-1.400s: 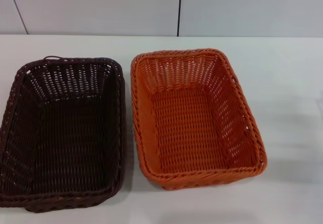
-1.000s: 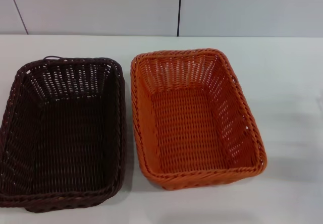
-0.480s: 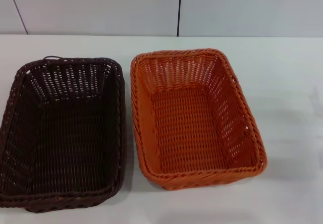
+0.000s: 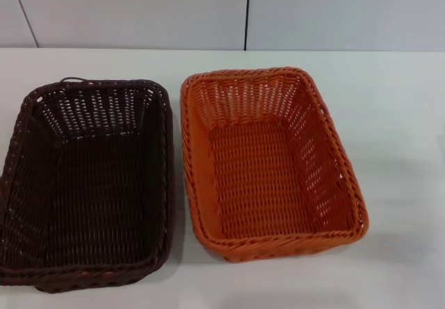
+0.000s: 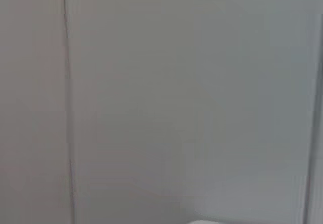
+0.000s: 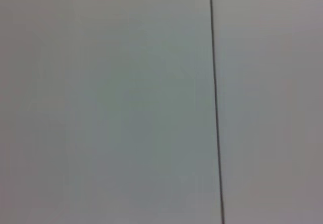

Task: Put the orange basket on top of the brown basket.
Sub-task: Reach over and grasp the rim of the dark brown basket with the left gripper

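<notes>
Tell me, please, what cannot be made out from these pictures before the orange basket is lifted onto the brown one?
- Both grippers: in no view; the head view shows no arms, and both wrist views show only plain grey panels with a seam.
- The brown basket: its left and near-left corner are cut off by the head view's edge.
- The orange basket: its outer walls and underside are hidden by its own rim.
- The table: its near edge is out of frame.

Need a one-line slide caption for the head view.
Start state: empty orange basket and empty brown basket sit side by side on the white table, not yet stacked, no gripper in view.
</notes>
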Controlling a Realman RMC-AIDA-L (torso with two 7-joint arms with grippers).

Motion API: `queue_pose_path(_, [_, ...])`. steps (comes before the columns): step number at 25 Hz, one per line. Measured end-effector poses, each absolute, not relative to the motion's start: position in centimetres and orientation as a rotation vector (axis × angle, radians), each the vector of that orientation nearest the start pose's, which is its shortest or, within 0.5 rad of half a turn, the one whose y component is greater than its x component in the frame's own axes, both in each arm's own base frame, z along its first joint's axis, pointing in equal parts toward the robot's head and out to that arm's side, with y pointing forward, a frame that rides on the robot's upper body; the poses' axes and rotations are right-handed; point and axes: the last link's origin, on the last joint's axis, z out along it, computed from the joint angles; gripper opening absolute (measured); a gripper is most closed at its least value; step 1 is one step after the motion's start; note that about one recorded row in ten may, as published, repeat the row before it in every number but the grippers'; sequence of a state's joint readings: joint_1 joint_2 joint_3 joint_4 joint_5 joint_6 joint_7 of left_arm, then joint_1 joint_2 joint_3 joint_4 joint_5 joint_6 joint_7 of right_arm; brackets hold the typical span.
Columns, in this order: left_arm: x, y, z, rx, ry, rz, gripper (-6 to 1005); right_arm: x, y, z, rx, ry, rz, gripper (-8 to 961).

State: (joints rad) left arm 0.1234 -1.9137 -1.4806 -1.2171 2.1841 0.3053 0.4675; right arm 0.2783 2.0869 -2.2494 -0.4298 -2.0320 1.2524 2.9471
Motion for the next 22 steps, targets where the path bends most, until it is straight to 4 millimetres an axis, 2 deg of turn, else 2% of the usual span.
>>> queue_pose_path(5, [-34.1,29.2,15.1,-1.363,-0.918,-0.345,795,33.0,30.0,0.4,-1.261,0.51,0.644,820])
queue_pose_path(8, [-33.2,29.1,15.5,-1.428,-0.956,-0.343,795,33.6,29.3,0.6,-1.246,0.524,0.629,820])
queue_pose_path(9, [-31.3,29.2,15.2,-1.528,-0.993,-0.359,795,33.8,29.1,0.6,-1.242,0.528,0.626,820])
queue_pose_path(11, [-30.6,29.1,15.3,-1.56,-0.988,-0.358,795,34.0,28.8,0.6,-1.236,0.534,0.623,820])
queue_pose_path(16, [-30.1,29.1,15.2,-1.585,-0.99,-0.354,796,34.1,28.1,0.4,-1.229,0.546,0.625,820])
queue_pose_path(17, [-28.9,29.2,14.3,-1.688,-1.018,-0.332,796,34.1,28.0,0.5,-1.227,0.545,0.626,820])
queue_pose_path(22, [-29.1,29.6,12.6,-1.795,-1.082,-0.202,796,33.9,27.9,0.4,-1.224,0.545,0.637,820])
